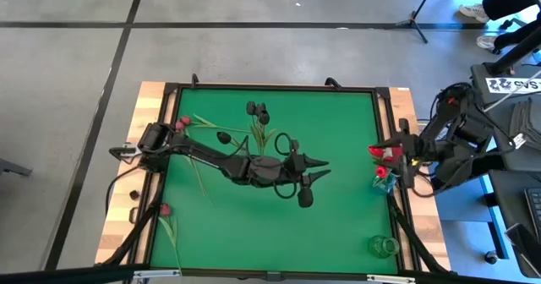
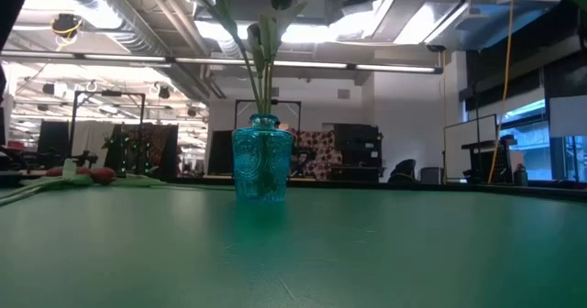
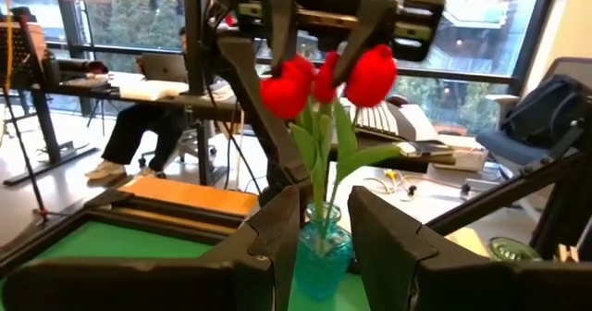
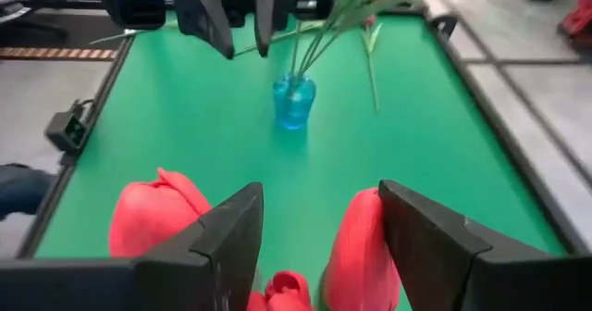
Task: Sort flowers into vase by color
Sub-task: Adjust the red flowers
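Note:
A blue vase (image 3: 324, 255) at the table's right edge holds red tulips (image 3: 287, 87). My right gripper (image 4: 319, 228) hangs open over them, its fingers on either side of the red heads (image 4: 153, 214). A second blue vase (image 4: 294, 101) stands mid-table with black tulips (image 1: 254, 108) in it; in the high view my left arm covers it. My left gripper (image 1: 325, 169) is open and empty, held level above the table's middle and pointing at the red bunch. Three pink tulips (image 1: 182, 122), (image 1: 165, 210) lie flat on the mat at the left. My right gripper stands from above with its fingers (image 4: 416, 232) close beside a red tulip head (image 4: 361, 246). I cannot tell whether a finger touches it. The tulips stand upright in their vase.
An empty green glass vase (image 1: 385, 246) stands at the near right corner. The green mat (image 1: 338, 225) has a raised black frame on a wooden table. Beyond the right edge there are desks, cables and a seated person (image 3: 139, 126).

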